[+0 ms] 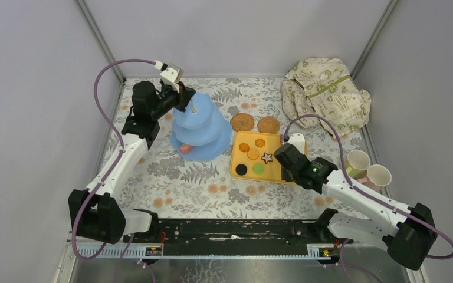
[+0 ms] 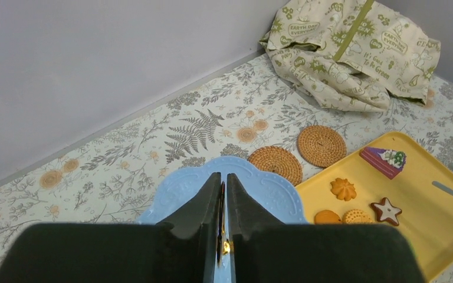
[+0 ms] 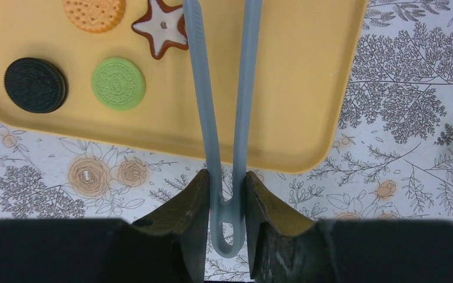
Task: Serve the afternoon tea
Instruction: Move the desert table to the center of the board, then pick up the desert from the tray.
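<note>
The light-blue three-tier stand (image 1: 200, 127) stands at the back left, with a pink pastry (image 1: 185, 148) on its bottom tier. My left gripper (image 1: 184, 97) is at its top, shut on the thin gold handle above the top tier (image 2: 259, 188). Two woven coasters (image 1: 242, 122) (image 1: 268, 124) lie beside the stand. Biscuits, among them a star (image 1: 267, 157), lie on the yellow tray (image 1: 234, 154). My right gripper (image 1: 280, 154) is shut on grey tongs (image 3: 203, 88) that reach over the tray (image 3: 307, 88); their tips are out of the right wrist view. Two pale cups (image 1: 357, 163) (image 1: 378, 175) stand at the right.
A cream cloth with green print (image 1: 325, 94) is bunched in the back right corner. A purple cake slice (image 2: 383, 160) sits on the tray's far end. Black (image 3: 35, 84) and green (image 3: 118, 83) biscuits lie near the tray's front edge. Grey walls enclose the floral mat.
</note>
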Available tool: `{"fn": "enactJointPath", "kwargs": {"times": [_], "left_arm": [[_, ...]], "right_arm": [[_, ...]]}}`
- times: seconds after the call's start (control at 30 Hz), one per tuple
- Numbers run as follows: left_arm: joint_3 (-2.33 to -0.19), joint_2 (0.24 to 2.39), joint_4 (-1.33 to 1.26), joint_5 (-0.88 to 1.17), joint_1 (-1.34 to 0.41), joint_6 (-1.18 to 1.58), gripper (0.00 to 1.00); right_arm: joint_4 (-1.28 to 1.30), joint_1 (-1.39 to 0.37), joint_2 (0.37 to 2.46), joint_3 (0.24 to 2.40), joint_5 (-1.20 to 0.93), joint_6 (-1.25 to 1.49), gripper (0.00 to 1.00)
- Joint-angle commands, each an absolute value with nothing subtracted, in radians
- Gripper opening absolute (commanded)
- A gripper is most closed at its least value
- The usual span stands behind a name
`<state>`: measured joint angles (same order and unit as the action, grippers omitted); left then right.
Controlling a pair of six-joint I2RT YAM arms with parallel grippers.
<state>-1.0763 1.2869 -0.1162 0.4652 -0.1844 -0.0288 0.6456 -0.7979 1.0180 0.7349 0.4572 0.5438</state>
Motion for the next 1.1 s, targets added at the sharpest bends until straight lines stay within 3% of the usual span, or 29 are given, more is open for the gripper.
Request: {"fn": "enactJointPath", "kwargs": {"times": [0.0, 0.17, 0.5, 0.73, 1.07], "left_arm": [[-1.095, 1.264, -0.207, 0.455, -0.192, -0.029, 0.19], [-1.076, 1.259, -0.227, 0.414, -0.192, -0.009, 0.36], [-1.063, 1.238, -0.25, 0.26, -0.192, 0.059, 0.45], [-1.017, 1.181, -0.296, 0.092, -0.192, 0.156, 0.58], [-0.994, 1.084, -0.256, -0.026, -0.193, 0.331, 0.63]], "right_arm": [[0.629, -0.758, 1.035, 0.729, 0.417, 0.552, 0.17], [0.609, -0.729, 1.054, 0.718, 0.392, 0.546, 0.17], [0.603, -0.705, 1.073, 0.716, 0.381, 0.542, 0.18], [0.596, -0.694, 1.102, 0.711, 0.376, 0.544, 0.18], [0.6, -0.679, 1.154, 0.714, 0.389, 0.571, 0.2]]}}
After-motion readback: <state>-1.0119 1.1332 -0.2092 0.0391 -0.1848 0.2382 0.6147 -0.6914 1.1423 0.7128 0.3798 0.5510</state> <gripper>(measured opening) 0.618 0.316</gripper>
